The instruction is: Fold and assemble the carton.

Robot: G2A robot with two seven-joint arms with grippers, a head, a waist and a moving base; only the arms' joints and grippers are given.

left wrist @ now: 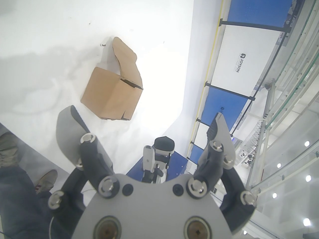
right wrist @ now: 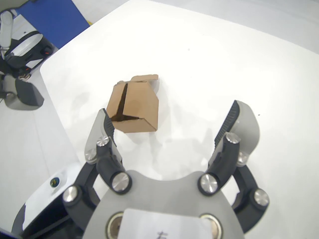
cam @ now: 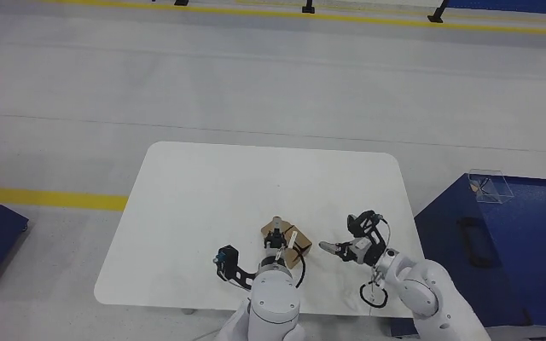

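Two empty grippers are held spread open, with the half-folded carton (cam: 284, 238) lying between them near the robot-side edge of the white table (cam: 256, 179), the left gripper being judged slightly nearer than the right gripper.

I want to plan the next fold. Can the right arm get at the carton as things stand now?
Probably yes. The right gripper is open and faces the carton, which lies on the table. Only bare table shows between them, so the way looks free.
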